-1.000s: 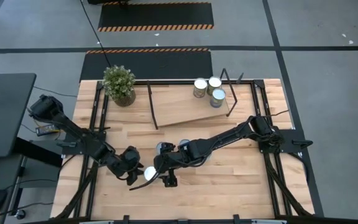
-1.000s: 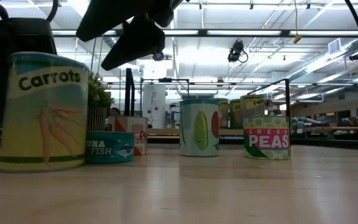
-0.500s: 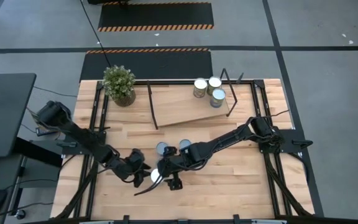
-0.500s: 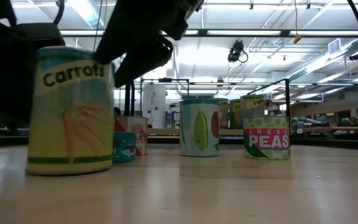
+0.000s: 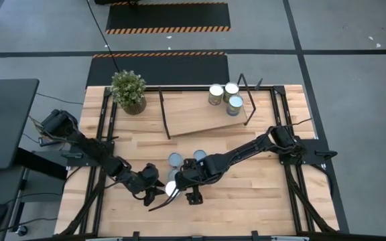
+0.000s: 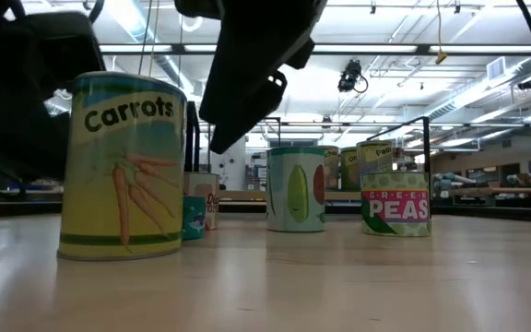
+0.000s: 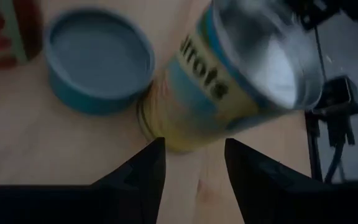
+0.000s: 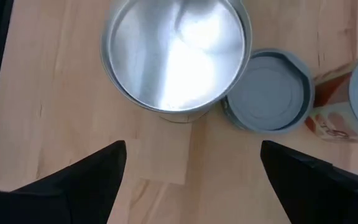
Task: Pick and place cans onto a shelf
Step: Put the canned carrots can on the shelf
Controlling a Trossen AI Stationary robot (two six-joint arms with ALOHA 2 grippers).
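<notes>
Left gripper (image 5: 154, 194): lower centre-left of the high view, at the front of the table (image 5: 260, 194). In the left wrist view its 2 fingers (image 7: 143, 171) are spread a little and grip nothing; the carrots can sits just past their tips.

Carrots can (image 6: 123, 166): left of the low view, upright on the wood, the can nearest the camera. In the high view its silvery top (image 5: 171, 189) lies between the 2 grippers. In the right wrist view it touches or nearly touches the low blue-grey can.

Low blue-grey can (image 8: 267, 90): just beside the carrots can; in the left wrist view it shows at the upper left (image 7: 99, 59). A can with a red and white label (image 8: 347, 106) is close on its other side.

Right gripper (image 5: 187, 189): lower centre of the high view, above the carrots can. Its fingers (image 8: 86, 177) stand wide apart, 1 at each lower corner of the right wrist view, with nothing between them.

Can with a green and a red vegetable on its label: centre of the low view, upright, farther back.

Peas can (image 6: 395, 198): right of centre in the low view, upright.

Shelf (image 5: 200, 110): upper centre of the high view, with 3 cans (image 5: 225, 97) on its right end.

Potted plant (image 5: 129, 90): upper left of the table, beside the shelf's left end.
</notes>
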